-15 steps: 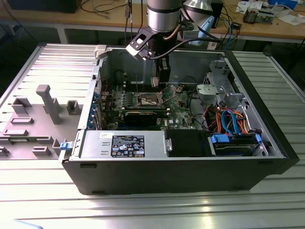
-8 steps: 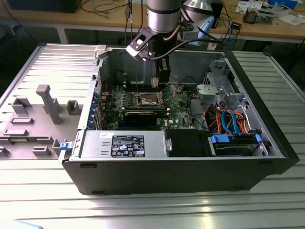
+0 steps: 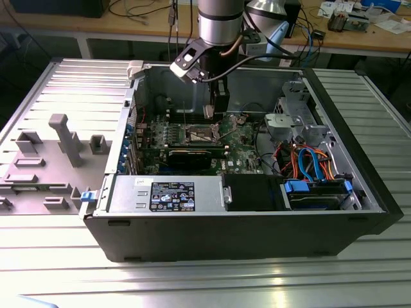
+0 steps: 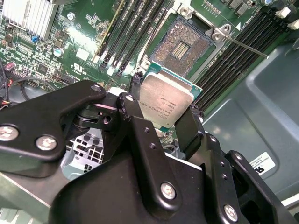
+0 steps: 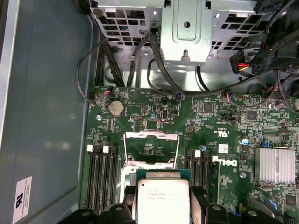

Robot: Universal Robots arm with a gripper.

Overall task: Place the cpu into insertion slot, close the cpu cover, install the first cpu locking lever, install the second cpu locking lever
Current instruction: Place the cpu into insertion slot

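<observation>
Currently the gripper [image 4: 166, 99] is pinching the cpu [image 4: 163, 108] by two opposite edges and holds it in the air just short of the insertion slot [image 4: 183, 43]. That slot lies bare near the middle of the motherboard [image 5: 140, 105], between the banks of memory slots [image 5: 100, 182], with the cpu cover [image 5: 152, 148] swung up and open. The risk I see is the exposed contact field: a skewed, off-centre or wrongly turned chip could catch the rim or bend contacts, and so narrow an edge grip might slip.

I count: one cpu [image 4: 164, 100], one insertion slot [image 4: 183, 46], one cpu cover [image 5: 152, 135], one heatsink [image 5: 275, 165], one coin battery [image 5: 116, 108].
</observation>
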